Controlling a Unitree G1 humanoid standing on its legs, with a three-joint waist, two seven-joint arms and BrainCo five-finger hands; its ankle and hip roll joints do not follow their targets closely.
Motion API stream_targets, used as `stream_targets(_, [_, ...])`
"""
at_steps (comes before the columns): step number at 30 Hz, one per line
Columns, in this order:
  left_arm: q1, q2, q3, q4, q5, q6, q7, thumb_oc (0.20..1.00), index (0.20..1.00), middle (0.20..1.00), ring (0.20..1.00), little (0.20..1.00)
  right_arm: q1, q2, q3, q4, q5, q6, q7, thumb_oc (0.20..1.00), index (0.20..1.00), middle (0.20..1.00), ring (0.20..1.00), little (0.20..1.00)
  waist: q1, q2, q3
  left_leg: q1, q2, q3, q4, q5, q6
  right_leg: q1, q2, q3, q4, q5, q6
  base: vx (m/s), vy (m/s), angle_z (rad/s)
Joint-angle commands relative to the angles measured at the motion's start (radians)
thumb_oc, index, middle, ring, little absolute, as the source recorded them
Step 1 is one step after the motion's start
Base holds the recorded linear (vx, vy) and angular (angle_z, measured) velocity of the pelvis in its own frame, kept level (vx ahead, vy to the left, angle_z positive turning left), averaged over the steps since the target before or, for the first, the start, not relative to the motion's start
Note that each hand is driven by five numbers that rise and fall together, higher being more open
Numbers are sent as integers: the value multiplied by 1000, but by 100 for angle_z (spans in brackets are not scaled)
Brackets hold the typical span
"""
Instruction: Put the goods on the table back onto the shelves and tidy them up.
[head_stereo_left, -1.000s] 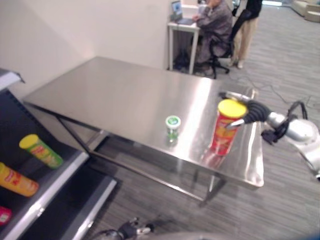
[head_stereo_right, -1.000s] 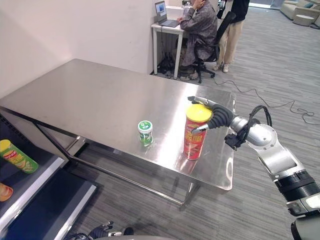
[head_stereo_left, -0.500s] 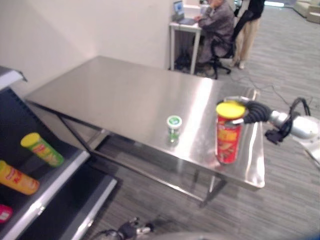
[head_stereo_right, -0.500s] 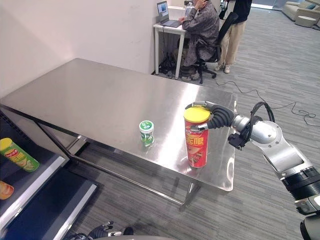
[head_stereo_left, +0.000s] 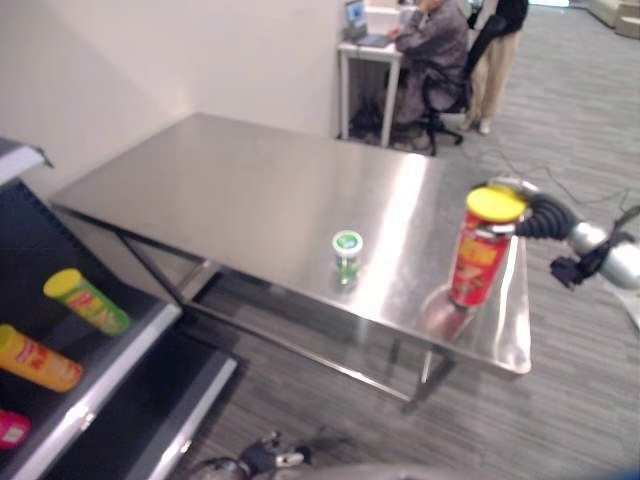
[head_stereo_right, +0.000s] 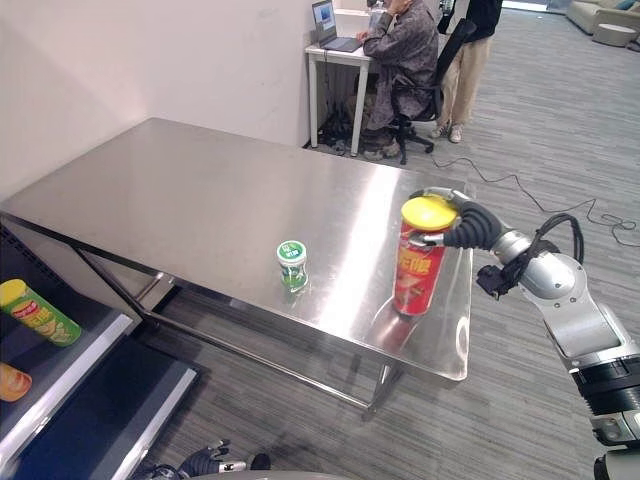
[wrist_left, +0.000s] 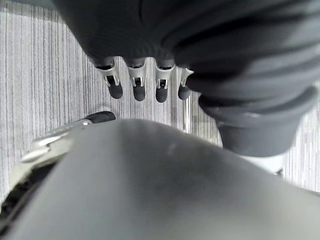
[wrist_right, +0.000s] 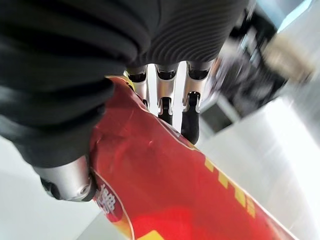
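While right hand (head_stereo_right: 462, 226) clasps red can (head_stereo_right: 417, 262), tilted, near table (head_stereo_right: 200, 200) edge.

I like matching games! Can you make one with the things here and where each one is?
Things:
1. red can
2. green jar
3. green can
4. laptop

Places:
A. lying on the shelf
B. on the small white desk
C. in the right hand
D. standing alone mid-table

Pairs: 1-C, 2-D, 3-A, 4-B
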Motion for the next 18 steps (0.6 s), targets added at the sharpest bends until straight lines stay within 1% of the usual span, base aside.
stream_targets(1, [-70, 24, 10, 26, -11, -15, 62, 1000, 1000, 1000, 1000, 1000, -65, 51, -124, -58, -130, -60, -243, 200, 200, 200, 200, 200, 32, -25, -28, -7, 28, -11, 1, -57, -13, 5, -42, 53, 5, 16, 4, 8, -35, -1])
stream_targets(3, [-74, 28, 19, 27, -8, -12, 70, 1000, 1000, 1000, 1000, 1000, -65, 56, -136, -78, -161, -56, -263, 200, 200, 200, 200, 200, 31, -24, -29, -6, 27, -9, 1, -56, -12, 5, -42, 55, 6, 16, 3, 3, -20, -1])
stream_targets(5, [-87, 34, 29, 44, 3, -3, 87, 1000, 1000, 1000, 1000, 1000, -69, 93, -176, -126, -167, -51, -309, 200, 200, 200, 200, 200, 27, -17, -30, -5, 26, -8, 1, -47, -10, -1, -42, 63, 15, 18, -1, -27, -54, -1])
stream_targets(8, [-92, 35, 37, 55, 2, 2, 92, 1000, 1000, 1000, 1000, 1000, -76, 117, -186, -156, -193, -43, -336, 200, 200, 200, 200, 200, 24, -11, -30, 2, 28, -6, 1, -47, -9, 0, -41, 70, 24, 11, -5, 1, -70, -4])
stream_targets(11, [-100, 29, 36, 76, -4, 13, 97, 1000, 1000, 1000, 1000, 1000, -113, 161, -170, -192, -198, -40, -360, 200, 200, 200, 200, 200, 20, 2, -29, 12, 37, -4, 1, -41, -12, -1, -32, 80, 45, -6, -16, -6, -114, -1])
stream_targets(13, [-111, 26, 34, 92, -11, 17, 98, 1000, 1000, 1000, 1000, 1000, -154, 192, -137, -224, -204, -40, -363, 200, 200, 200, 200, 200, 12, 17, -21, 19, 53, -1, 1, -30, -19, -7, -16, 90, 67, -25, -29, -40, -141, -5])
stream_targets(16, [-132, 26, 19, 114, -20, 21, 106, 1000, 1000, 1000, 1000, 1000, -236, 267, -65, -248, -187, -58, -381, 200, 200, 200, 200, 200, 9, 38, 5, 11, 85, -5, 1, 14, -39, -15, 18, 98, 83, -49, -53, -107, -171, -8])
stream_targets(18, [-154, 27, 14, 130, -18, 24, 118, 1000, 1000, 1000, 1000, 1000, -275, 313, -28, -275, -177, -71, -388, 200, 200, 200, 200, 200, 9, 48, 26, -18, 109, -15, 1, 64, -61, -20, 45, 96, 81, -57, -69, -133, -181, -16])
